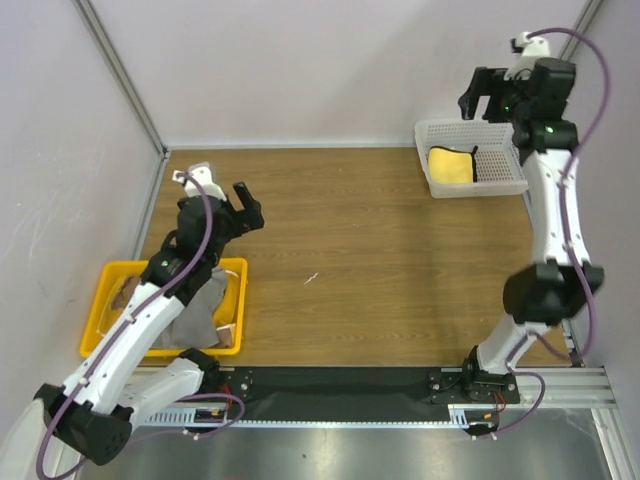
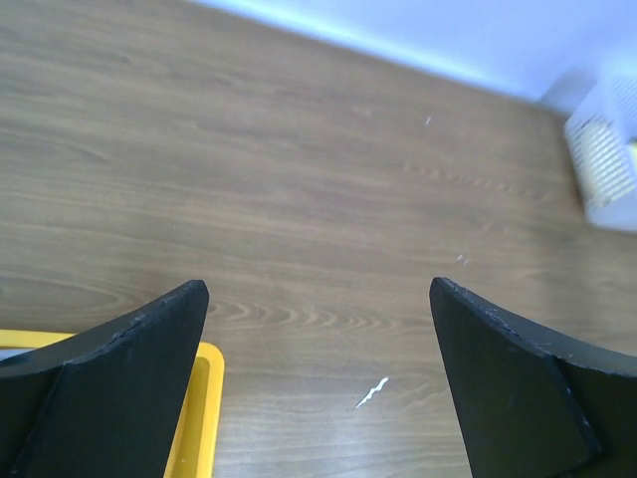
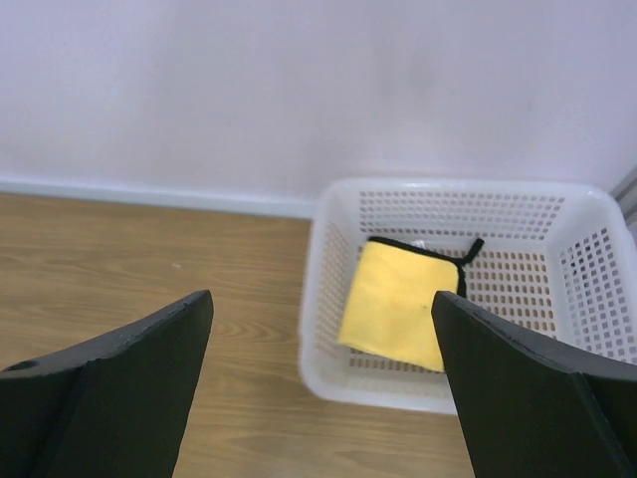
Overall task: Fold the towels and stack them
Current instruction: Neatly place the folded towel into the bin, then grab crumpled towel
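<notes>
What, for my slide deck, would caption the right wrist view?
Open right gripper facing a folded yellow towel lying in the white mesh basket.

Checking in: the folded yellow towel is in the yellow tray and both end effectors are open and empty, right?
Not quite. The folded yellow towel lies in the white mesh basket, not the yellow tray, as the right wrist view shows. The left end effector and right end effector are both open and empty.

Yellow towel (image 3: 398, 304) folded in basket (image 3: 323, 289); grey towel (image 1: 205, 303), seemingly crumpled, in tray (image 1: 120, 267).
</notes>
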`<action>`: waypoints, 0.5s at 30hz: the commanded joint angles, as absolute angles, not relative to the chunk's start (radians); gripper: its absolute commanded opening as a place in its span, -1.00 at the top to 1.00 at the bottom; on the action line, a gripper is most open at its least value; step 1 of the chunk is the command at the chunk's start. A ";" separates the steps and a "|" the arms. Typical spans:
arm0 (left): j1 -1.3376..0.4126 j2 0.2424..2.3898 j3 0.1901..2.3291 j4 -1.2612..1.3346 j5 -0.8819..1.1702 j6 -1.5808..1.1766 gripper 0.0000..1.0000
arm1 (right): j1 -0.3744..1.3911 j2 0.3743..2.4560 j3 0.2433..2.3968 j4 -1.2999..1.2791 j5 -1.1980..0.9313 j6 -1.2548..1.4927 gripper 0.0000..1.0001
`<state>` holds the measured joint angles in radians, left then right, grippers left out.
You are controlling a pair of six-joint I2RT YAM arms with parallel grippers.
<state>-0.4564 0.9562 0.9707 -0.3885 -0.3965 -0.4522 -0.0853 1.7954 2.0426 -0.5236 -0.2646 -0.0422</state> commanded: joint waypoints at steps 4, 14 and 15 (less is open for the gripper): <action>-0.417 0.832 1.068 -0.471 -0.347 -0.476 -1.00 | -0.069 1.482 1.662 -0.367 -0.278 0.120 -1.00; -0.142 0.761 0.987 -0.638 -0.139 -0.581 -1.00 | -0.040 1.025 1.177 -0.313 -0.302 0.336 -0.99; -0.099 0.761 0.970 -0.650 -0.138 -0.590 -0.99 | -0.034 0.993 1.134 -0.313 -0.302 0.353 -0.99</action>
